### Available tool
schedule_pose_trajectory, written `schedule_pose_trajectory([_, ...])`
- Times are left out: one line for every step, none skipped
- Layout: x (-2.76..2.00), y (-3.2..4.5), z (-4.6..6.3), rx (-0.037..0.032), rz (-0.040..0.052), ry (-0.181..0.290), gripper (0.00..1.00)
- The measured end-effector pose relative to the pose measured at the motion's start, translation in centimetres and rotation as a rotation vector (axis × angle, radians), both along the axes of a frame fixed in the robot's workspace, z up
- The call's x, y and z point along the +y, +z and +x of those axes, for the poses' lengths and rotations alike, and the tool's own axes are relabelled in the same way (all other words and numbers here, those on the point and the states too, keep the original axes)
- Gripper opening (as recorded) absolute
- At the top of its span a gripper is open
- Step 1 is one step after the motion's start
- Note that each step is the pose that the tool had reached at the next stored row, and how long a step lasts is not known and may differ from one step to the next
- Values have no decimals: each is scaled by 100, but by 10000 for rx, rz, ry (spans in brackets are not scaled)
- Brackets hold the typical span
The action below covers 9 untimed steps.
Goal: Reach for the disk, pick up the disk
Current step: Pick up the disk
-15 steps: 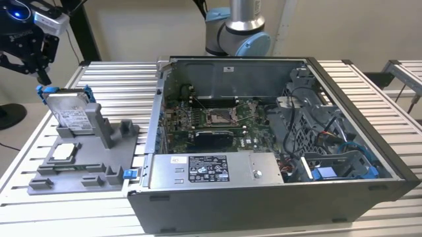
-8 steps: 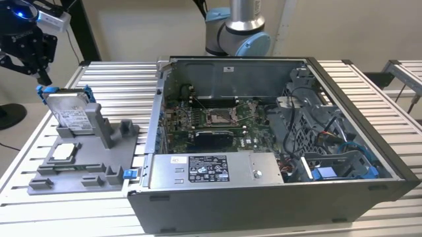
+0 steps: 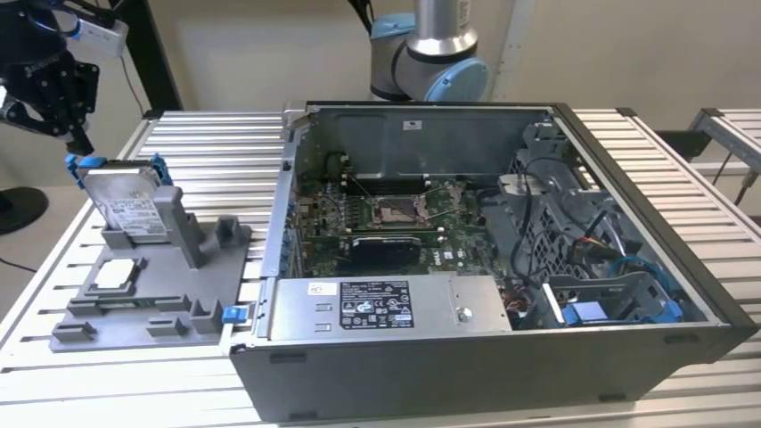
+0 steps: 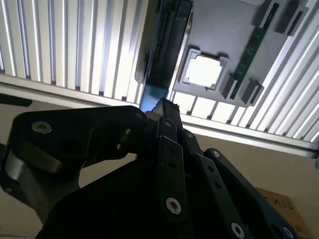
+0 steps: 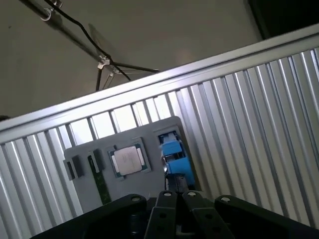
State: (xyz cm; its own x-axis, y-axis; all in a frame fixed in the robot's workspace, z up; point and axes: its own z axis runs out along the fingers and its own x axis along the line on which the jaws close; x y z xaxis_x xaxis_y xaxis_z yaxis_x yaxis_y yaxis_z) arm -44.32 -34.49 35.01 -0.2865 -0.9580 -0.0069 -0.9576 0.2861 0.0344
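Observation:
The disk (image 3: 124,201) stands on edge in a grey fixture (image 3: 155,314) at the exterior view's left, its silver face and white label showing and a blue bracket around its edges. My black gripper (image 3: 80,141) hangs just above the disk's upper corner, apart from it, with its fingers together and nothing between them. In the second wrist view the disk (image 4: 170,45) appears edge-on beyond the gripper (image 4: 164,107). In the first wrist view the gripper (image 5: 177,194) sits just over the blue bracket of the disk (image 5: 174,155).
A small white-silver chip (image 3: 116,274) lies flat in the fixture beside the disk, with a green memory stick (image 4: 254,46) near it. An open computer case (image 3: 476,267) fills the slatted table's (image 3: 202,134) middle. The arm's base (image 3: 429,53) stands behind it.

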Motion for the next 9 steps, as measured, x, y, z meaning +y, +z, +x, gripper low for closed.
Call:
schedule_pose_trajectory([0, -1, 0, 0, 0, 140, 0])
schedule_pose_trajectory([0, -2, 0, 0, 1, 274, 0])
schedule_pose_trajectory([0, -3, 1, 0, 1, 397, 0])
schedule_pose_trajectory([0, -5, 1, -1, 1, 531, 0])
schedule_pose_trajectory([0, -6, 2, -3, 2, 651, 0])
schedule_pose_trajectory([0, -5, 3, -1, 1, 766, 0])
schedule_pose_trajectory([1, -6, 4, -1, 1, 873, 0])
schedule_pose_trajectory([1, -6, 5, 0, 1, 974, 0])
schedule_pose_trajectory([2, -6, 6, 0, 1, 1058, 0])
